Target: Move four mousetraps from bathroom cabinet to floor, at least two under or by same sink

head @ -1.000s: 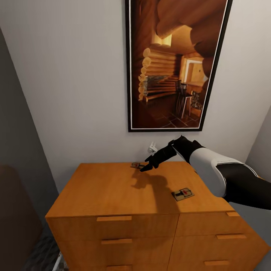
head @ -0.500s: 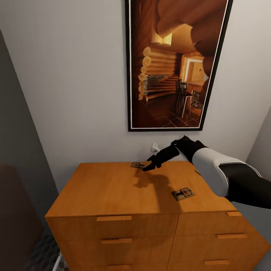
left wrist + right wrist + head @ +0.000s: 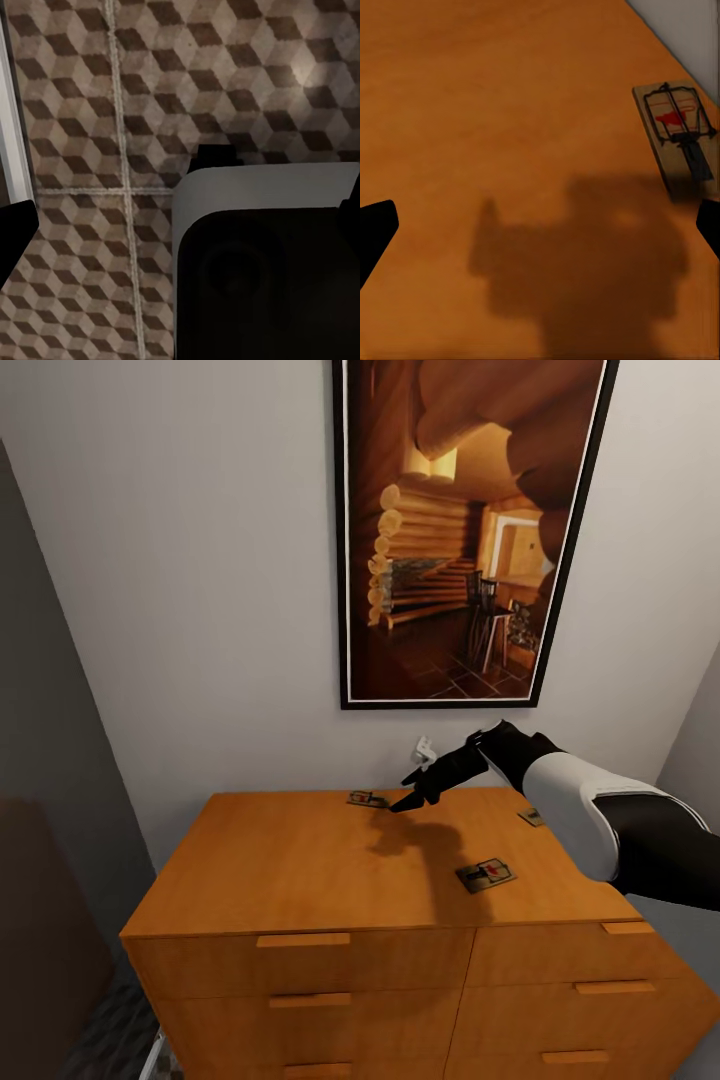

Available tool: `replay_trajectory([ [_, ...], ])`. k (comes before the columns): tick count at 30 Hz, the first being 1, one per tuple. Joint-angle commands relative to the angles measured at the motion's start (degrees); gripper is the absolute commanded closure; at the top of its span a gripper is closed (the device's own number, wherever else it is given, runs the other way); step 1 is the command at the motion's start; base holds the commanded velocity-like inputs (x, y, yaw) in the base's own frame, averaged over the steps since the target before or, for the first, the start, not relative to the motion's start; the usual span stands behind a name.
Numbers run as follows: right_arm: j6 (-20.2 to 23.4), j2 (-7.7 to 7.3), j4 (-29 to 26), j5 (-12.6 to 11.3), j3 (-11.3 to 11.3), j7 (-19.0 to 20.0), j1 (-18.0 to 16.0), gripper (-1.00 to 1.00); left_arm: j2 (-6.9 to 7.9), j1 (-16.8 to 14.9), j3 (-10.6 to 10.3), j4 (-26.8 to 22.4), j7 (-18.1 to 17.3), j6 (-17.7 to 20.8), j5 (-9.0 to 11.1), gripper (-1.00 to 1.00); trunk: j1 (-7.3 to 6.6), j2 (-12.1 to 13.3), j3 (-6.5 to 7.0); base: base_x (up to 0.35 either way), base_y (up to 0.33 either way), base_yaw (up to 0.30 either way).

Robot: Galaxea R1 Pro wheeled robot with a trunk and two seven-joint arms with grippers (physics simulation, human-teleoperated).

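Note:
The orange-brown cabinet (image 3: 300,860) stands against the wall, its drawers closed. Three mousetraps lie on its top: one at the back (image 3: 367,798), one toward the front right (image 3: 487,874), and one at the right edge (image 3: 531,817), partly behind my right arm. My right gripper (image 3: 408,798) hovers open just right of the back mousetrap. In the right wrist view that mousetrap (image 3: 675,131) lies on the cabinet top (image 3: 510,112), off to one side of the open right gripper (image 3: 540,225). My left gripper (image 3: 180,225) hangs open over the bathroom floor (image 3: 112,112).
A large framed picture (image 3: 470,530) hangs on the wall above the cabinet. A dark grey wall (image 3: 40,710) closes in the left side. My own white-and-black base (image 3: 262,270) sits under the left gripper.
My right arm has drawn back to the right and slightly up. The back mousetrap is now left of the fingertips, and the mousetrap at the right edge has come out from behind the arm.

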Motion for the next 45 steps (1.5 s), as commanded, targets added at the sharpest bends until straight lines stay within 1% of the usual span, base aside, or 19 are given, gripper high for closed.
replay_trajectory([
  [1,0.6,-0.12,-0.1,-0.3,0.3,0.2,0.0,-1.00,-0.01,-0.1,-0.2,0.3,0.1,-0.4,0.0,-1.00,0.00,0.0,-0.06,0.000,0.000,0.000],
  [12,0.4,-1.12,-0.1,-0.3,0.3,0.2,0.0,-1.00,-0.05,-0.1,-0.2,0.3,0.1,-0.4,0.0,-1.00,0.00,0.0,-0.06,0.000,0.000,0.000],
  [18,-0.6,-2.12,-0.1,-0.3,0.3,0.2,0.0,-1.00,-0.08,-0.1,-0.2,0.3,0.1,-0.4,0.0,-1.00,0.00,0.0,-0.06,0.000,0.000,0.000],
  [23,-1.2,-2.51,-0.1,-0.3,0.3,-0.4,0.0,-1.00,-0.10,-0.1,-0.2,0.3,0.1,-0.4,0.0,-1.00,0.00,0.0,-0.06,0.000,0.000,0.000],
  [32,-1.5,-2.59,-0.1,-0.4,0.3,-4.0,0.0,-1.00,-0.18,-0.1,-0.2,0.3,0.1,-0.4,0.0,-1.00,0.00,0.0,-0.06,0.000,0.000,0.000],
  [36,-2.8,-2.42,0.0,-0.5,0.3,-6.6,0.0,-1.00,-0.22,-0.1,-0.2,0.3,0.1,-0.4,0.0,-1.00,0.00,0.0,-0.06,0.000,0.000,0.000],
  [45,-4.9,-2.35,0.0,-1.5,0.3,-8.1,0.0,-1.00,-0.23,-0.1,-0.2,0.3,0.1,-0.4,0.0,-1.00,0.00,0.0,-0.06,0.000,0.000,0.000],
])
